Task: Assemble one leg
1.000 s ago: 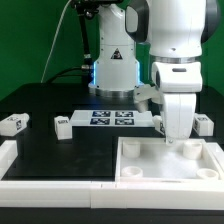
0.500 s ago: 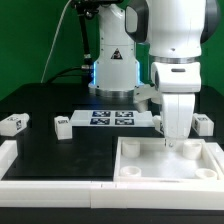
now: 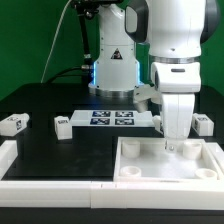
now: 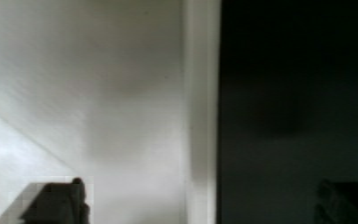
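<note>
My gripper [image 3: 172, 147] hangs straight down over the back rim of the large white tray-like tabletop [image 3: 140, 172], near its back right corner in the exterior view. In the wrist view the gripper [image 4: 199, 200] has its two dark fingertips [image 4: 55, 205] far apart, so it is open and empty, with the white tabletop [image 4: 105, 110] under one side and the black table under the other. Four small white legs with marker tags lie on the table: one at the exterior view's far left [image 3: 10, 124], one beside it [image 3: 62, 126], one partly hidden behind the gripper, one at the right [image 3: 203, 124].
The marker board [image 3: 110, 118] lies flat behind the tabletop, in front of the arm's base [image 3: 112, 70]. A white L-shaped rail [image 3: 40, 186] runs along the front and left of the black table.
</note>
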Controlling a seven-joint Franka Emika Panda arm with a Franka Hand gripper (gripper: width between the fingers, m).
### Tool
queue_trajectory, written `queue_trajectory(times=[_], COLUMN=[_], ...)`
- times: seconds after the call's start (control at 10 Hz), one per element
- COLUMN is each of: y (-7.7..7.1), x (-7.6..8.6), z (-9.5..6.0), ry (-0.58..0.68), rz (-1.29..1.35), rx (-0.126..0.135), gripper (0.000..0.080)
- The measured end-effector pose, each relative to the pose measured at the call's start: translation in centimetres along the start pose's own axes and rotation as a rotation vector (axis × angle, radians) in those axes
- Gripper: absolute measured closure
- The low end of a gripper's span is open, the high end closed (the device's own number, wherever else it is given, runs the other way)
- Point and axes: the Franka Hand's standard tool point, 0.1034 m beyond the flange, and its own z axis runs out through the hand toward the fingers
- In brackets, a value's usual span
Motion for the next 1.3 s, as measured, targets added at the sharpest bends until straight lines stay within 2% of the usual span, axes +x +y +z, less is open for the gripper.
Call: queue_trajectory(times=[0.2,0.5,0.6,0.9,1.2,1.3], y=[-0.5,-2.0,-2.5,-2.7,-2.8,-3.6], x=[-0.3,0.1,0.0,-0.1,-0.1,0.1], z=[-1.2,-5.1,-5.8,-5.9,-5.9,-5.3], ry=[0.001,-0.011,-0.017,-0.021,-0.014,-0.002], rz=[0.039,0.159,0.203,0.304,0.611,0.774], rx=[-0.019,-0.053,-0.051,-0.041,-0.042,-0.031], gripper=[0.0151,0.0151,0.0151,0.0151,0.0151,0.0151])
